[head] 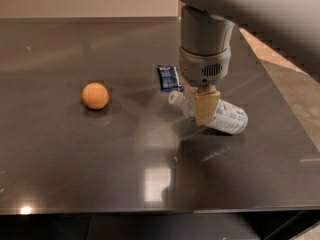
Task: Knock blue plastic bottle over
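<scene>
The blue plastic bottle [226, 117] is tilted between my gripper's fingers, cap end raised off the dark table [75, 154], white cap pointing left, blue-and-white label toward the right. My gripper [205, 110] hangs straight down from the grey arm, right over the bottle's middle, its tan fingers [206, 106] in front of the bottle and covering part of it.
A small flat dark blue packet [168, 77] lies just behind and left of the bottle. An orange ball [95, 95] sits at the left. The table's right edge runs diagonally past the bottle, and the front edge is near the bottom.
</scene>
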You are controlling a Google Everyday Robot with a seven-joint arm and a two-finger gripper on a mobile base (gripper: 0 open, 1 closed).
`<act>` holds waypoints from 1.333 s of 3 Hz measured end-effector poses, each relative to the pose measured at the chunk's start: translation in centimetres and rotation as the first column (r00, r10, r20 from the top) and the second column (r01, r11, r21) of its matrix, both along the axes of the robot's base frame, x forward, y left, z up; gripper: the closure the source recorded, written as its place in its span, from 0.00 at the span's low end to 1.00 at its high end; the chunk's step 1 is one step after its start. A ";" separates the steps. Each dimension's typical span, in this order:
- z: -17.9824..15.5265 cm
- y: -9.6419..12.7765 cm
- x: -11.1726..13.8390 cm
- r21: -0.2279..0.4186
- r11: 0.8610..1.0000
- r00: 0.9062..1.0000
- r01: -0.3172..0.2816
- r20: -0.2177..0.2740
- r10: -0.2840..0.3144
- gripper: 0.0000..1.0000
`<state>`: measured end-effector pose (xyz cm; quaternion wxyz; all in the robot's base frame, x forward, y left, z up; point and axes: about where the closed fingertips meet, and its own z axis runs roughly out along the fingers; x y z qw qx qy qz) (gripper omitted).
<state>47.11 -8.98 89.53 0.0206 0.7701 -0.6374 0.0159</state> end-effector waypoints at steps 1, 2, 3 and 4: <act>-1.4 0.3 -0.7 -0.030 0.999 0.999 -0.036 -0.028 0.035 0.59; -2.4 0.9 -1.6 -0.016 0.998 0.997 -0.056 -0.059 0.055 0.35; -3.1 1.5 -2.6 0.019 0.998 0.994 -0.067 -0.088 0.069 0.12; -3.4 1.8 -3.4 0.076 0.996 0.992 -0.056 -0.108 0.064 0.00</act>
